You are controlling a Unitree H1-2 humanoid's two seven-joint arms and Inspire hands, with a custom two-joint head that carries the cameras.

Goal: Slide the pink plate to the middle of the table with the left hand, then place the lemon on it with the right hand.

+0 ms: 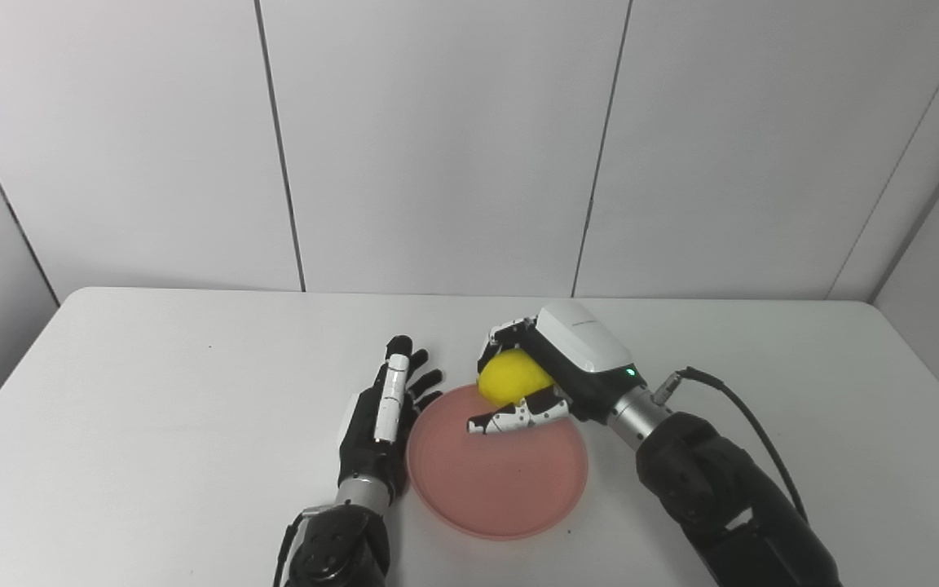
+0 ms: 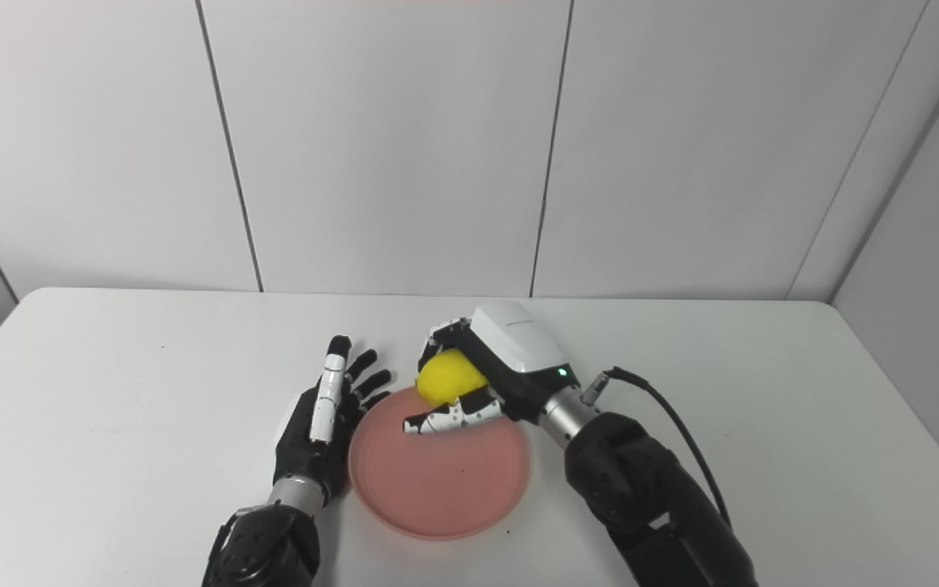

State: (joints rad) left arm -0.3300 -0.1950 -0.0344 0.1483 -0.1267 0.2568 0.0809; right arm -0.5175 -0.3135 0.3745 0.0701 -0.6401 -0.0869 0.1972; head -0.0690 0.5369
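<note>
Right hand (image 1: 551,367) is wrapping its fingers and thumb around the lemon (image 1: 510,377) over the far rim of the pink plate (image 1: 497,481) — the plate is lying mid-surface (image 1: 152,408) — while the left hand (image 1: 384,408), fingers spread and empty, is resting just beside the plate's left edge.

Yellow lemon (image 1: 510,377), pink plate (image 1: 495,489) — white table (image 1: 152,391) (plain, unpatterned).

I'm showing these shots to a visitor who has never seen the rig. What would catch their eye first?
Probably the bright yellow lemon, gripped in the right hand over the far edge of the pink plate near the table's middle. Next, the black left hand, fingers spread, lying flat by the plate's left rim.
</note>
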